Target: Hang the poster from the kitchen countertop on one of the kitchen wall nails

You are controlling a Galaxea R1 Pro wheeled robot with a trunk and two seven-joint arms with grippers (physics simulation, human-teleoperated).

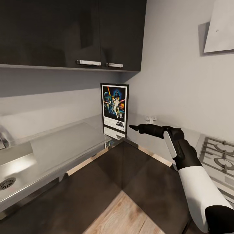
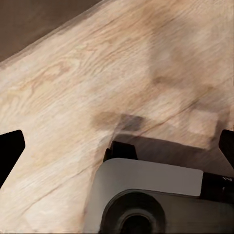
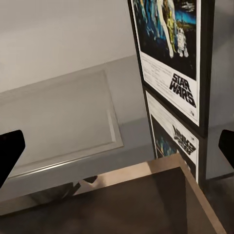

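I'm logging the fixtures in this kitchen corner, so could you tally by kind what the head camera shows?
Poster: 1
Upper cabinet handles: 2
Sink drain: 1
Hob: 1
Range hood: 1
Robot gripper in sight, the right gripper: 1
Total: 7

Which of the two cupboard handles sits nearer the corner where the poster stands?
The shorter handle, closer to the corner above the poster; the longer one sits farther left.

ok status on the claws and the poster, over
Right claw open, reaching toward poster, not touching. Poster upright in countertop corner. Left claw open, over wood floor. Nothing in the way.
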